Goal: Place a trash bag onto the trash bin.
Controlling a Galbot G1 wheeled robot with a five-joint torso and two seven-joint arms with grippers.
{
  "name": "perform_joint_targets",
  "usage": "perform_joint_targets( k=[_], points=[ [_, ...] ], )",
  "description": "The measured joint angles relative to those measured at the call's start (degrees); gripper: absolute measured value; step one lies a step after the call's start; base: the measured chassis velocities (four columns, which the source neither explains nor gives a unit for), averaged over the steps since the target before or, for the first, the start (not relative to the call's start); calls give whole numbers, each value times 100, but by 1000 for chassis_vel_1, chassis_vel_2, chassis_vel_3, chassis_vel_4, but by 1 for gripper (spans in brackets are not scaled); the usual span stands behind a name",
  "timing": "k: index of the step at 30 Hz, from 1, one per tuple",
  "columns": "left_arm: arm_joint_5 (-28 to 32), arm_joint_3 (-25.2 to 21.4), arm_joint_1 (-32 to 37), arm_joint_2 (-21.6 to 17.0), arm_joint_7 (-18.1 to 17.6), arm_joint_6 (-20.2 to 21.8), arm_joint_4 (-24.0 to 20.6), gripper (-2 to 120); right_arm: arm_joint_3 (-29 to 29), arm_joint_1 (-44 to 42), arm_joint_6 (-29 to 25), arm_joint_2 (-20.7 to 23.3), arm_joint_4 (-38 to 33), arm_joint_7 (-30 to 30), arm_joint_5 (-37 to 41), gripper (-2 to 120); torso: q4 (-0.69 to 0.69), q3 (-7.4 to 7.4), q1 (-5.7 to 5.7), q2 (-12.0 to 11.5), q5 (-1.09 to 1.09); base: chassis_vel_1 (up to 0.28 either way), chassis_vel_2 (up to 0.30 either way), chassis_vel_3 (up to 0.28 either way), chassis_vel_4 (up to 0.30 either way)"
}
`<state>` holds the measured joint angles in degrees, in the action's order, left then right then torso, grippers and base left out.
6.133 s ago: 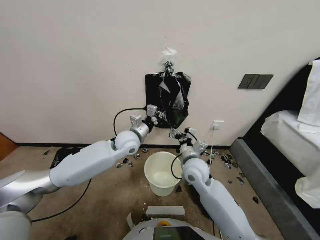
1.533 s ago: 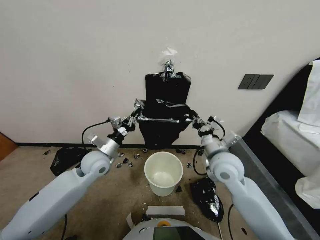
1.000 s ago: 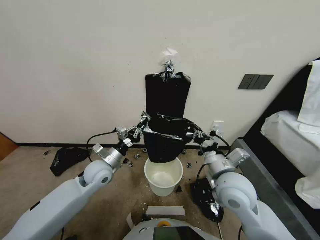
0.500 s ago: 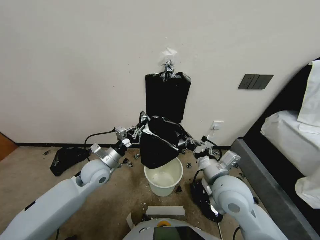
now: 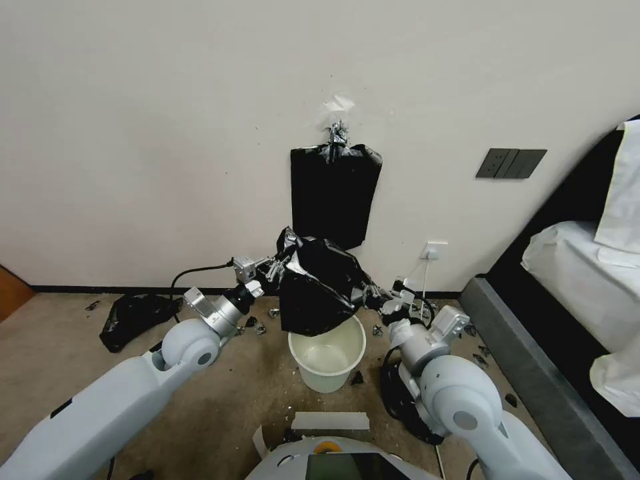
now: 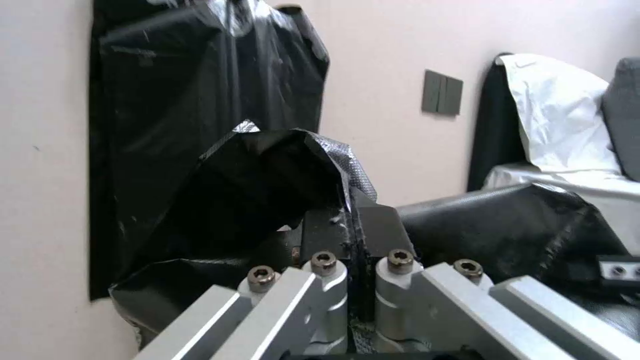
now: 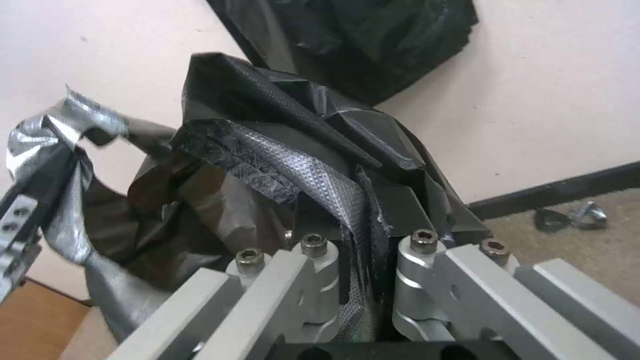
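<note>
Jaws of left gripper (image 5: 279,265) and right gripper (image 5: 377,300) clamp trash bag (image 5: 319,287) rim, above trash bin (image 5: 327,357).

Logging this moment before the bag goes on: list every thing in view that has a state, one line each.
trash bag: held up between both grippers, mouth partly spread, bottom hanging at the bin's rim.
trash bin: upright on the floor, unlined, nothing visible inside.
left gripper: shut on the bag's edge.
right gripper: shut on the opposite edge.
black bundle: hanging flat on the wall from a clip.
black heap: crumpled on the floor.
</note>
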<state>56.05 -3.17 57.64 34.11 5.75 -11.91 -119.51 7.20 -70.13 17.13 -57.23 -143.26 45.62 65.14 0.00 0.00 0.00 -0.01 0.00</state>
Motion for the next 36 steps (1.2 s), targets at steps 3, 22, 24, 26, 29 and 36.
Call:
perform_joint_targets(
  k=[3,22,24,26,29,36],
  points=[
    [18,49,-4,30,101,68,-12,0,61,58,57,81,1,89,63,7,1,0,0,0,0,0,0,0,0],
    [286,41,-189,-75,262,474,258,0,-606,1029,171,-9,2,732,1865,7,0,0,0,0,0,0,0,0,0],
    [283,90,-189,-39,258,489,327,0,-667,1137,173,-54,2,770,1929,7,0,0,1,0,-1,0,0,0,0],
    [283,110,-188,-26,258,496,336,0,-680,1174,173,-65,2,780,1951,7,0,0,0,0,0,0,0,0,0],
    [257,158,-193,36,257,500,388,0,-721,1271,173,-75,3,792,1970,7,0,0,0,0,-1,0,0,0,0],
    [252,69,-217,41,255,500,396,0,-839,1287,146,-187,317,778,1955,7,0,0,0,0,0,0,0,0,0]
  ],
)
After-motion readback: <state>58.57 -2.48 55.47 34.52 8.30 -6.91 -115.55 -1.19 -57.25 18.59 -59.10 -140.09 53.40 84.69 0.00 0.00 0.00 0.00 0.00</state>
